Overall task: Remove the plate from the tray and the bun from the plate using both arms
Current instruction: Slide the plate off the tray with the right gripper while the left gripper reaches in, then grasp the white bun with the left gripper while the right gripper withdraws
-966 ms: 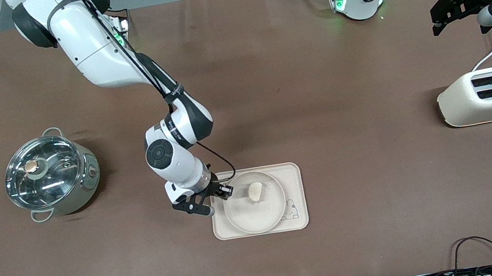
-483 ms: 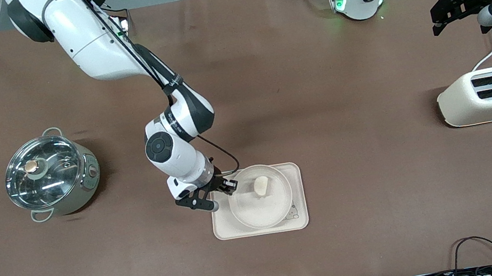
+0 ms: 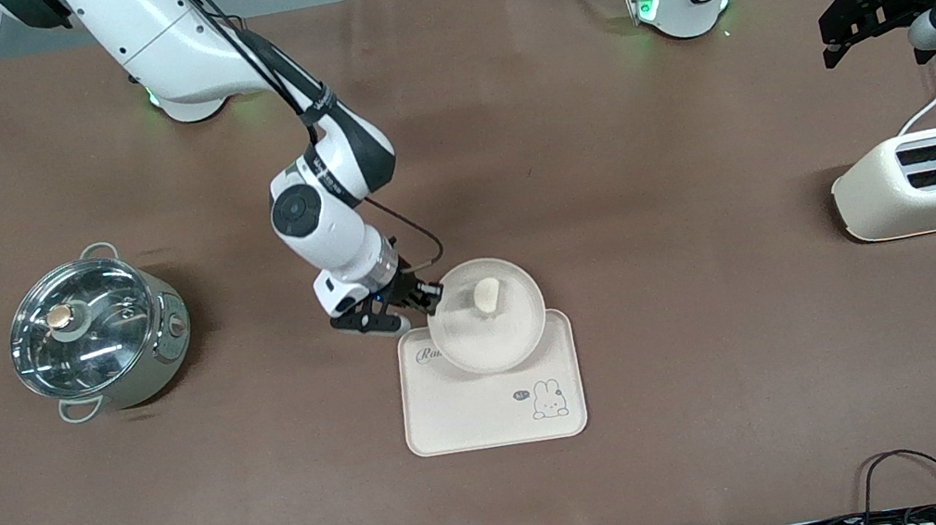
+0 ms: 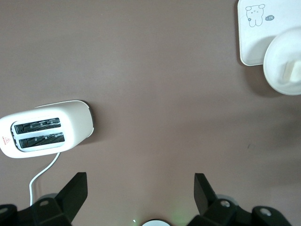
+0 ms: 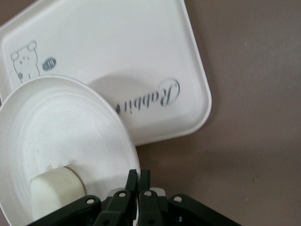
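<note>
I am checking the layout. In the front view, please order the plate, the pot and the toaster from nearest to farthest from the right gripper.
1. The plate: the right gripper is shut on its rim, over the tray's edge.
2. The pot: toward the right arm's end of the table.
3. The toaster: at the left arm's end, farthest.

The plate (image 3: 486,317) hangs over the edge of the tray (image 3: 493,409) that lies farther from the front camera, part over the tray and part over the table (image 3: 606,184), with the bun (image 3: 486,295) on it. The right gripper (image 3: 418,300) pinches the plate's rim on the side toward the right arm's end. The pot (image 3: 99,333) stands toward that same end, well apart from the tray. The toaster (image 3: 930,181) stands toward the left arm's end, and the left gripper (image 3: 844,24) waits above the table near it
</note>
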Action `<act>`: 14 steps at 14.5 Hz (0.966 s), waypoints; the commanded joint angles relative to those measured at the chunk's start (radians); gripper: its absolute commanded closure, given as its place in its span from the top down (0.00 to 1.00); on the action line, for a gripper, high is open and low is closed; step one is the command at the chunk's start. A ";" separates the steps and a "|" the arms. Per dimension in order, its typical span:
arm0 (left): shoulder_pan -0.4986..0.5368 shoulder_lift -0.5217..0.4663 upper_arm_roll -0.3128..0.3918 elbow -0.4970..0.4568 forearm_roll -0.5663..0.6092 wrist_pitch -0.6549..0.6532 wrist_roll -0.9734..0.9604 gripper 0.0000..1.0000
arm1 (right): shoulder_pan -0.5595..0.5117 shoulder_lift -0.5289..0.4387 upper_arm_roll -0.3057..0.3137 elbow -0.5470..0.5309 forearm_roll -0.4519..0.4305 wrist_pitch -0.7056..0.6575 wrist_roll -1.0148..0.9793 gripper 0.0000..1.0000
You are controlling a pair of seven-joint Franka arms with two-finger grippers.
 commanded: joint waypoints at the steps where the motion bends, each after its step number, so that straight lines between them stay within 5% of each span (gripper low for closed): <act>1: -0.012 0.015 -0.004 0.019 -0.010 -0.001 0.004 1.00 | 0.001 -0.057 0.035 -0.172 0.024 0.145 -0.020 0.00; 6: -0.014 0.122 -0.066 0.019 -0.068 0.077 -0.019 1.00 | -0.005 -0.068 0.065 -0.253 0.023 0.211 -0.020 0.00; 14: -0.041 0.378 -0.306 0.006 -0.051 0.343 -0.383 1.00 | 0.012 -0.142 0.088 -0.361 0.023 0.211 -0.020 0.00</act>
